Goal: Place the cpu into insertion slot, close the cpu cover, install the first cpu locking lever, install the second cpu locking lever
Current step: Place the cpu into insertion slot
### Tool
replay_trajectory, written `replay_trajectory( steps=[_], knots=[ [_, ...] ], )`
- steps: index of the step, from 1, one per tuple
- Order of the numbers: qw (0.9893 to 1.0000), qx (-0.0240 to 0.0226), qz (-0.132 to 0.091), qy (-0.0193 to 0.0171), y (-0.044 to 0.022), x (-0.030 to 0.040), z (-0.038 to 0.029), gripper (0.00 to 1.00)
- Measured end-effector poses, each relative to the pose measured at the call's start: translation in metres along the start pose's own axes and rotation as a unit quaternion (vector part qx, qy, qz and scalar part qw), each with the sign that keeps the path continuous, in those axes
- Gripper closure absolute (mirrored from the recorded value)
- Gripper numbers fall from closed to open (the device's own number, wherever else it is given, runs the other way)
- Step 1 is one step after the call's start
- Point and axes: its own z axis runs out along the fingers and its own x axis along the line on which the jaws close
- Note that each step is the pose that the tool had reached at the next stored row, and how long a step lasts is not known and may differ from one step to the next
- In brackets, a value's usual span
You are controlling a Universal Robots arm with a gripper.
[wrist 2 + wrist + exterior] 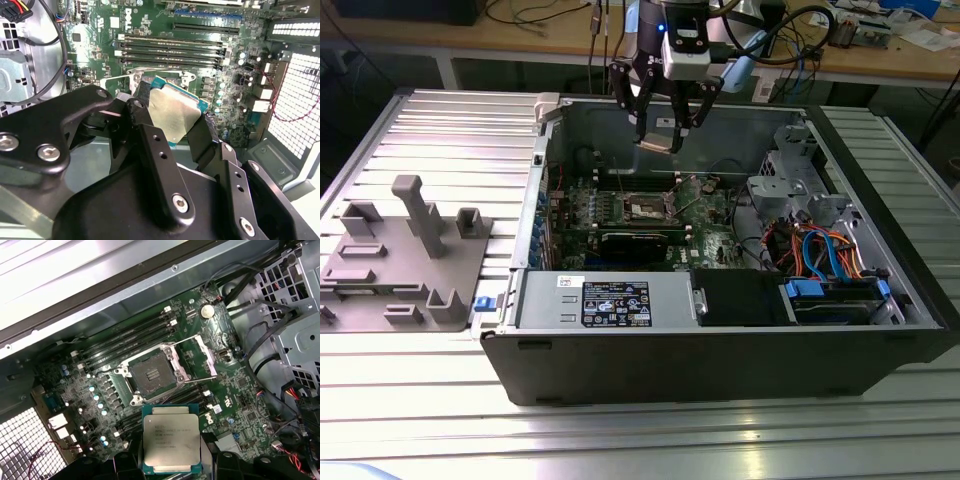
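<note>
A ribbed metal bench (420, 420) carries an open computer case (720, 370), set toward the bench's edge at the exterior view's right. Over the green board (240, 390) inside, the tool (663, 138) hangs with its fingers closed on the cpu (171, 444), held in the air, apart from the slot (152, 374). The slot's contact field lies uncovered.

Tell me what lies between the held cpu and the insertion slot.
Only open air: in the exterior view the hand holds the cpu above the insertion slot, nothing in between.
</note>
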Motion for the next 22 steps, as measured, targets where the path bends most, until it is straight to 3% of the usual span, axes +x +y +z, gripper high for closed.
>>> replay_trajectory(
  steps=[9,22],
  knots=[
    [1.0,0.0029,0.003,-0.001,0.0,0.0,0.0002,0.46],
    [1.0,0.0037,0.004,-0.0013,0.0001,0.0,0.0008,0.46]
  ],
)
